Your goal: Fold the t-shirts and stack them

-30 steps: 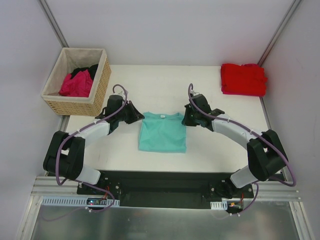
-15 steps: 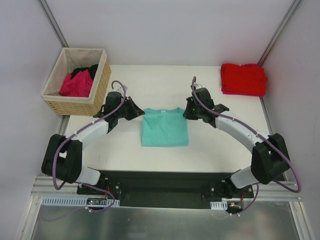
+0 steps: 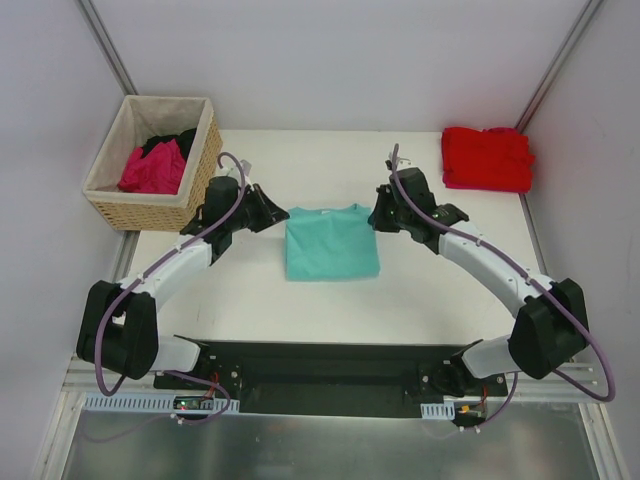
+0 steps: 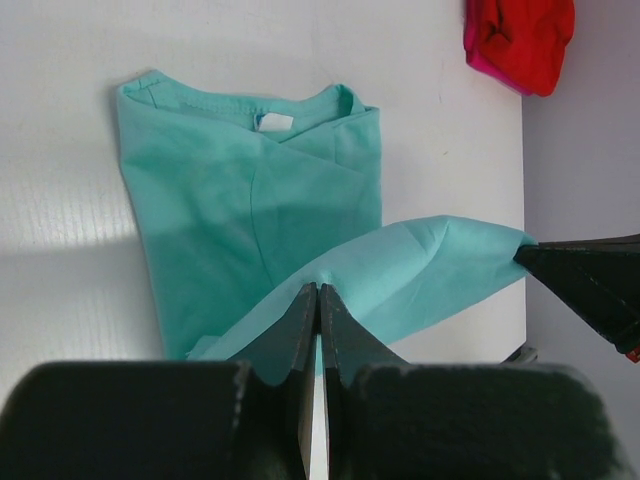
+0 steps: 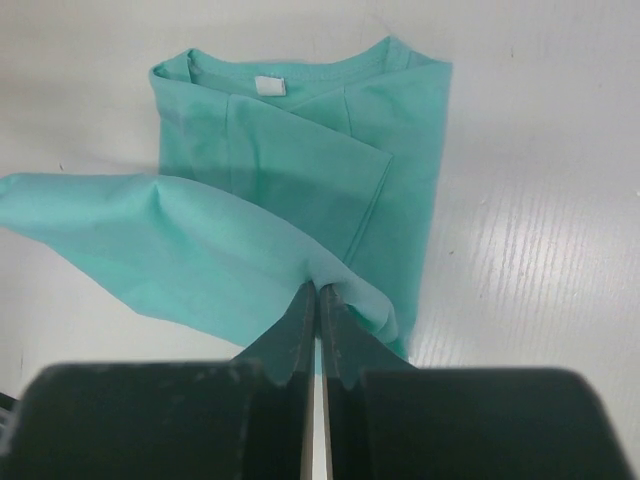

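A teal t-shirt (image 3: pixel 332 243) lies mid-table, its collar and white neck label (image 5: pixel 270 86) toward the far side and its sleeves folded in. My left gripper (image 3: pixel 283 215) is shut on the left corner of its lifted lower half, and the pinch shows in the left wrist view (image 4: pixel 319 290). On the opposite corner my right gripper (image 3: pixel 375 215) is shut too, its fingertips (image 5: pixel 319 288) clamped on teal cloth. The held half hangs between the grippers above the rest of the teal shirt (image 4: pixel 230 190). A folded red t-shirt (image 3: pixel 487 158) sits at the back right.
A woven basket (image 3: pixel 150 212) stands at the back left corner, holding a magenta shirt (image 3: pixel 152 170) and a black one (image 3: pixel 172 140). Grey walls close in the table on the left, right and far sides.
Both grippers have moved up with the teal shirt's lower half, lifting it higher above the table. The teal shape now looks shorter.
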